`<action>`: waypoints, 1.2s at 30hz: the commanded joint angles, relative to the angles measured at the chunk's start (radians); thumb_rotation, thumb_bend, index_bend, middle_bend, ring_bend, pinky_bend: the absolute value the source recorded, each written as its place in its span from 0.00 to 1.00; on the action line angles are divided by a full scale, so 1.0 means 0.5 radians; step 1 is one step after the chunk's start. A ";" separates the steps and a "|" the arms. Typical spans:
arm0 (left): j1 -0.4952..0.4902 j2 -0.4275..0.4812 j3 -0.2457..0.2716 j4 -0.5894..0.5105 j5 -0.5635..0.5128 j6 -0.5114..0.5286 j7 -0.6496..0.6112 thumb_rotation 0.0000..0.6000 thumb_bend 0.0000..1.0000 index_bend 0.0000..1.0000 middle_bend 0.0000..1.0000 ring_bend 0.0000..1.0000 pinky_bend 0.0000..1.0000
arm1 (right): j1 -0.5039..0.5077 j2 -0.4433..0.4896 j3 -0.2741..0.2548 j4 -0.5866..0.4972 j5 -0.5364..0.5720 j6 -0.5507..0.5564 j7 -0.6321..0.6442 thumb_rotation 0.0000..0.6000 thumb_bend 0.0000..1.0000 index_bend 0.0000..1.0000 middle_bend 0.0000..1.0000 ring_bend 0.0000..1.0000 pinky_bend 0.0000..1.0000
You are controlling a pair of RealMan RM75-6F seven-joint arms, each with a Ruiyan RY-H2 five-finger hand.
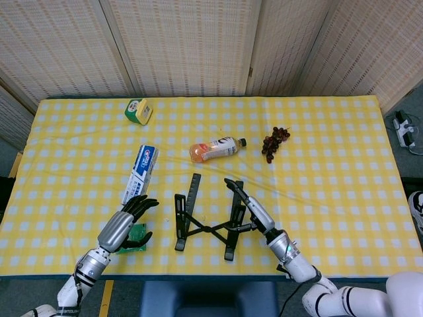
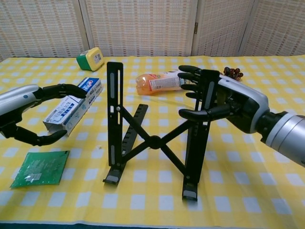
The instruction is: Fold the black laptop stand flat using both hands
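The black laptop stand stands opened near the table's front edge, its two slotted bars nearly upright and joined by crossed struts. My right hand grips the top of the right bar, fingers wrapped over it from the right. To the left of the stand my left hand hovers apart from it, with its fingers curved and spread and nothing in them.
A green packet lies under the left hand, and a toothpaste box lies just behind it. Further back are an orange drink bottle, grapes and a green-yellow box.
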State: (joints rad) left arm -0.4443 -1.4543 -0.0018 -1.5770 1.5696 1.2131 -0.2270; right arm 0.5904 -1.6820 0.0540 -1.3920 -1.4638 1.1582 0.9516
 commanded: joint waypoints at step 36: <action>-0.696 -0.319 -0.290 0.657 -0.203 -0.720 0.634 1.00 0.23 0.09 0.07 0.00 0.00 | -0.080 0.428 -0.077 -0.144 -0.525 0.144 -1.632 1.00 0.26 0.53 0.58 0.62 0.39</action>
State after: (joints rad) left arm -0.7717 -1.5877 -0.1372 -1.2758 1.4835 0.8697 0.0703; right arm 0.5339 -1.4799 0.0238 -1.4501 -1.7298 1.2672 0.1770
